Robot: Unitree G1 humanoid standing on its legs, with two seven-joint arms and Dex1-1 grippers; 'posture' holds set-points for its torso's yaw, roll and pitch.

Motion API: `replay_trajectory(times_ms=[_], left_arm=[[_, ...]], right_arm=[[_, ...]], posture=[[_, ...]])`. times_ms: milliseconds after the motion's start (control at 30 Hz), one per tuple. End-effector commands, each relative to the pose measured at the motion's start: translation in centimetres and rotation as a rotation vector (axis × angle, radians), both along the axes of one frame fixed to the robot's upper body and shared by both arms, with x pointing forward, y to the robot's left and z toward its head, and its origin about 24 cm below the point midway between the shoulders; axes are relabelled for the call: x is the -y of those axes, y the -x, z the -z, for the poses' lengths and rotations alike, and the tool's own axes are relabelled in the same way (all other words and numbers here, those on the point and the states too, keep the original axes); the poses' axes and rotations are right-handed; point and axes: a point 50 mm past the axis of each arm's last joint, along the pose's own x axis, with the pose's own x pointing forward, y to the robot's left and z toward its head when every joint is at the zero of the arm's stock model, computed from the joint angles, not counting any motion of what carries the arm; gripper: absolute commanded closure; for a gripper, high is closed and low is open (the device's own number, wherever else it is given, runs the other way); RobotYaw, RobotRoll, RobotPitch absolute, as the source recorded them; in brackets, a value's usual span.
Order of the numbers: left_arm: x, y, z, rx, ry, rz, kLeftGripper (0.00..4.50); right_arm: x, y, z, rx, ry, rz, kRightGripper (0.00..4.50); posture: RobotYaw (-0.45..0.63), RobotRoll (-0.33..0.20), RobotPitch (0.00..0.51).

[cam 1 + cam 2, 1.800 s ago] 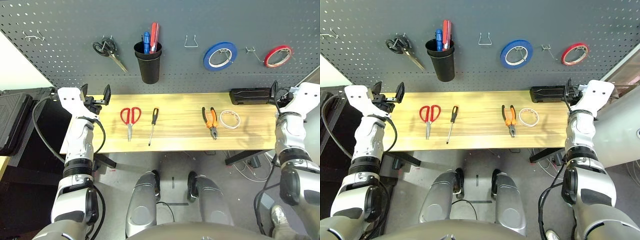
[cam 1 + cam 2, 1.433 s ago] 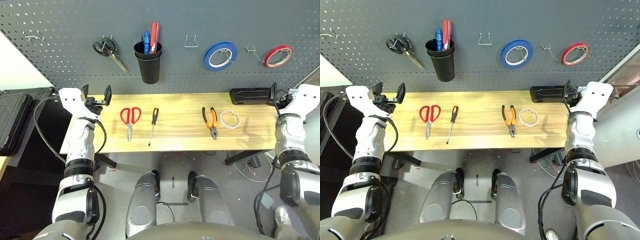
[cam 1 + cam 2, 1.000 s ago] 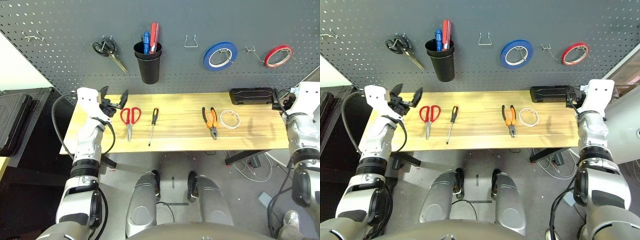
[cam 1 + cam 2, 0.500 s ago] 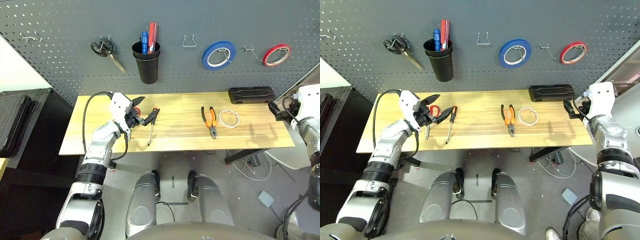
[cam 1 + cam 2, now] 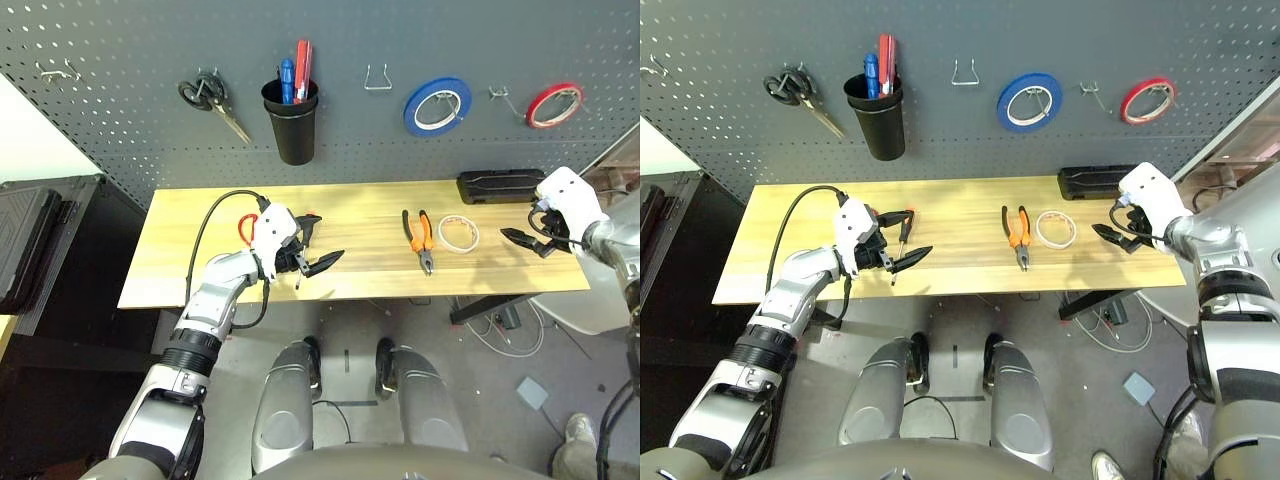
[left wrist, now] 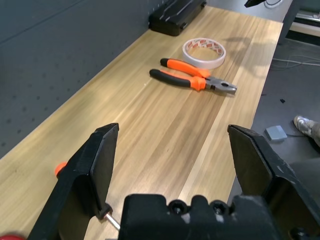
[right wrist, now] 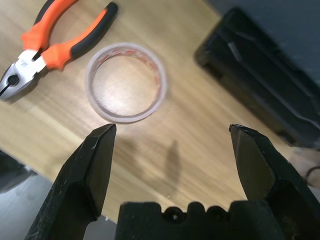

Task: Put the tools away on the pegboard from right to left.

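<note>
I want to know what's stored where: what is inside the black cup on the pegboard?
The black cup holds a blue item and red item; its walls hide their lower ends.

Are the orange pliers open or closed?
The jaws look closed, but the pliers' handles are spread a bit: there is a gap between them in the right eye view.

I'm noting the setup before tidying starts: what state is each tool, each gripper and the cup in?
Left gripper: open, empty
Right gripper: open, empty
Pliers: handles spread, lying on the table
White tape roll: lying flat, on the table
Cup: upright, holding pens
Black scissors: hanging on the pegboard
</note>
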Motion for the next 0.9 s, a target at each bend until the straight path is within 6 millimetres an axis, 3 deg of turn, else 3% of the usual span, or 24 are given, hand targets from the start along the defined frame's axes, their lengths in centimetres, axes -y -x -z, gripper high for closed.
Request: replay_trajectory(times_ms=[33, 500, 900], left_arm=[[0.2, 0.4, 0.0, -0.001, -0.031, 0.032, 0.04], [0.1, 0.9, -0.8, 0.006, -0.075, 0.028, 0.04], [-0.5, 1.8, -1.4, 0.004, -0.088, -0.002, 0.04]], right_arm=[[-0.1, 0.2, 0.5, -0.079, 0.022, -0.025, 0.00], [-4.5, -1.8, 2.1, -0.218, 0.091, -0.109, 0.00], [-6.5, -1.8, 4.2, -0.275, 0.148, -0.106, 0.00]], posture=[[0.13, 0.000, 0.281], [0.19, 0.000, 0.361], [0.26, 0.000, 0.401]])
